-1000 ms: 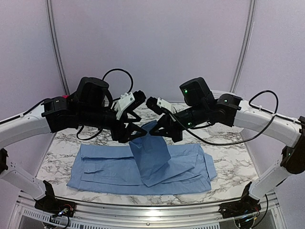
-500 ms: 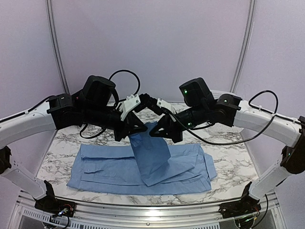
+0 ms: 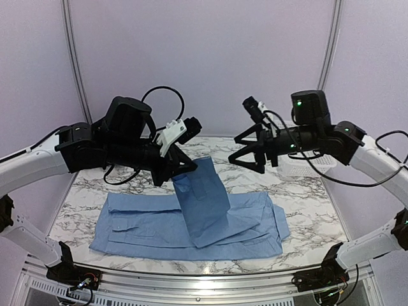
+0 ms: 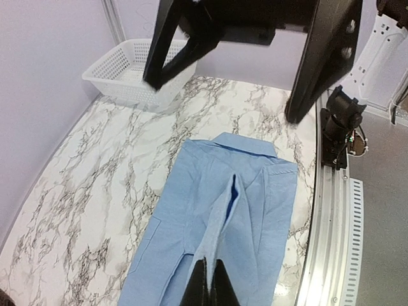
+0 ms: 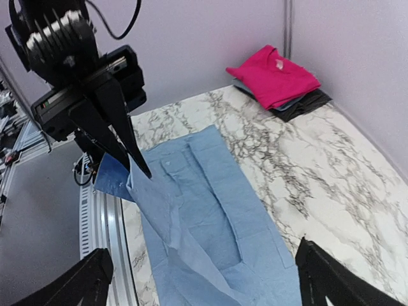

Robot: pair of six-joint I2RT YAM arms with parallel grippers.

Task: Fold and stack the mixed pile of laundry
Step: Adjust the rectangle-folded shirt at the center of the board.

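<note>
Covering the near part of the white, grey-veined marble tabletop (image 3: 306,223), a light blue collared long-sleeved fabric shirt (image 3: 146,229) is lying mostly flat, with one panel (image 3: 205,203) being held up above its middle. A white slatted plastic basket (image 4: 137,70) is sitting at the far right of the table. In a corner by the wall, a folded bright pink-red T-shirt (image 5: 274,75) is resting on a dark garment (image 5: 306,104). The left gripper (image 4: 208,285) is pinching the raised blue panel with its jaws closed. The right gripper (image 3: 247,159) is hovering beside it, jaws spread wide and holding nothing.
</note>
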